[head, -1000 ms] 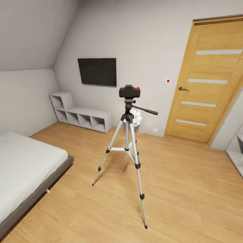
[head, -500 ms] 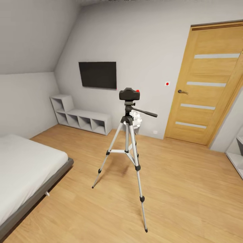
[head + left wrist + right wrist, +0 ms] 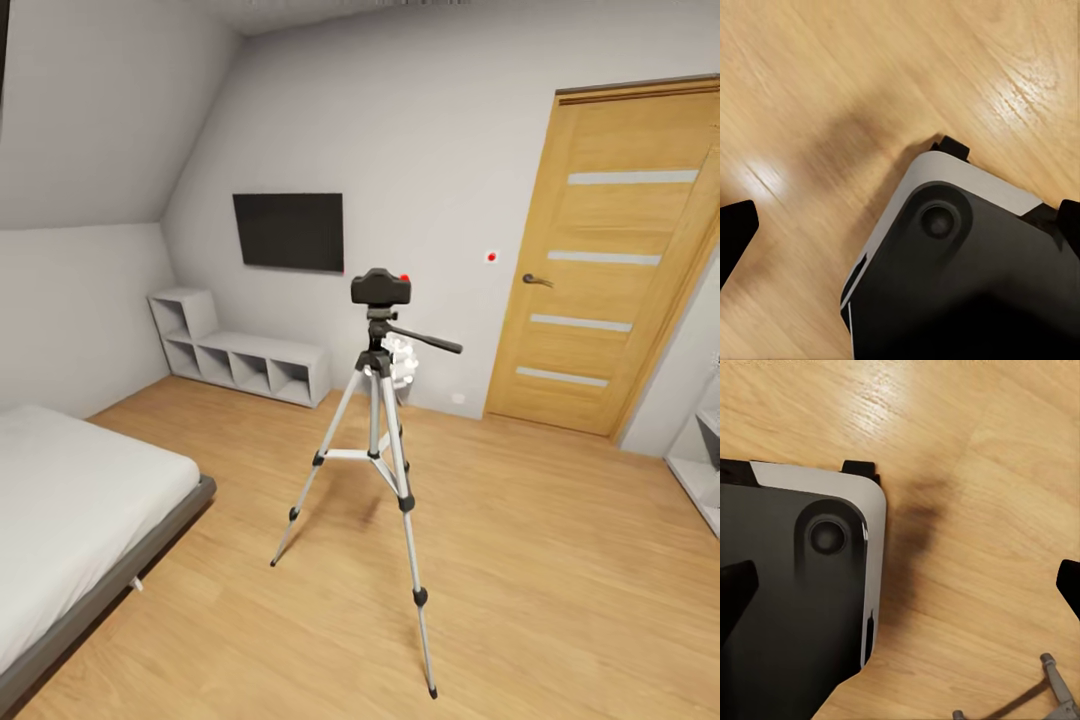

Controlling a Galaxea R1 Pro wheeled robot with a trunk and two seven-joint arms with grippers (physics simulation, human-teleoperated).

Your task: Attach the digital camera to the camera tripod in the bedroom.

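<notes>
The digital camera (image 3: pixel 380 287), small, black and boxy with a red button on top, sits on the black pan head of the camera tripod (image 3: pixel 378 440). The tripod stands on the bedroom's wood floor in the middle of the head view, silver legs spread, its long handle pointing right. In the left wrist view my left gripper (image 3: pixel 900 229) is open, fingertips (image 3: pixel 736 229) far apart over the floor and my own base. My right gripper (image 3: pixel 900 585) is open too, fingertips (image 3: pixel 735 592) wide, with a thin grey leg end (image 3: pixel 1055 679) close by that may be the tripod's.
A grey-framed white bed (image 3: pixel 70 500) lies at the left. Low white cube shelves (image 3: pixel 240 360) and a black wall TV (image 3: pixel 288 232) are behind the tripod, and a wooden door (image 3: pixel 610 260) at the right. Another white shelf (image 3: pixel 700 460) is at the right edge. My dark base (image 3: pixel 967 285) shows below both wrists.
The whole head view has shifted: the room sits a little lower and slightly smaller, so the camera moved. The digital camera stays on the tripod, unmoved.
</notes>
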